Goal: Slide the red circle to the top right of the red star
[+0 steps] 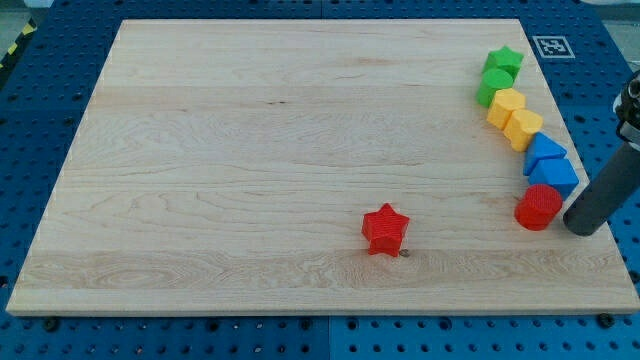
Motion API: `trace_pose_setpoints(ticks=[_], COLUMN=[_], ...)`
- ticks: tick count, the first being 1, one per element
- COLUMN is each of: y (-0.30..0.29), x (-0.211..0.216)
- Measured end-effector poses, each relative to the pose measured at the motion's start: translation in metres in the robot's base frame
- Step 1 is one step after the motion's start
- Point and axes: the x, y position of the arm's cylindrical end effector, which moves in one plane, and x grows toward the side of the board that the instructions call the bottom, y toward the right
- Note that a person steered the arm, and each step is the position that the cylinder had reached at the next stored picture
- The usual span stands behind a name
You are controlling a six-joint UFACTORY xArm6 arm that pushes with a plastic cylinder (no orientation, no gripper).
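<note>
Nearest the camera runs the front edge of the pale wooden table (200, 270), the largest thing in view, resting on a blue perforated base (30, 340). Next in size is the dark cylindrical rod (605, 195) entering from the view's right; it carries no jaws, so nothing can open, close or hold anything. My tip (582, 228) sits just beside the red circle block (539, 207), on its right, touching or nearly so; I cannot tell which.

A curved line of blocks runs up the table's right edge from that circle: 2 blue blocks (552, 168) of unclear shape, 2 yellow blocks (514, 118), a green block (493, 88) and a green star (504, 61) at the top. The red star block (385, 229) stands alone, near the bottom centre.

Progress looks slight: the red circle lies well apart from the red star, far to its right and only a little higher. It needs a leftward push to finish close off the star's upper right corner, and my tip seems well placed for that.
</note>
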Motion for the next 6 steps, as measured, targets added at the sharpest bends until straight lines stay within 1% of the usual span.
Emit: trace_pose_setpoints(ticks=[2,3,4,5,6], y=[-0.071,-0.074,-0.043,-0.049,-0.059], x=[-0.002,-0.001,0.003,-0.021,-0.022])
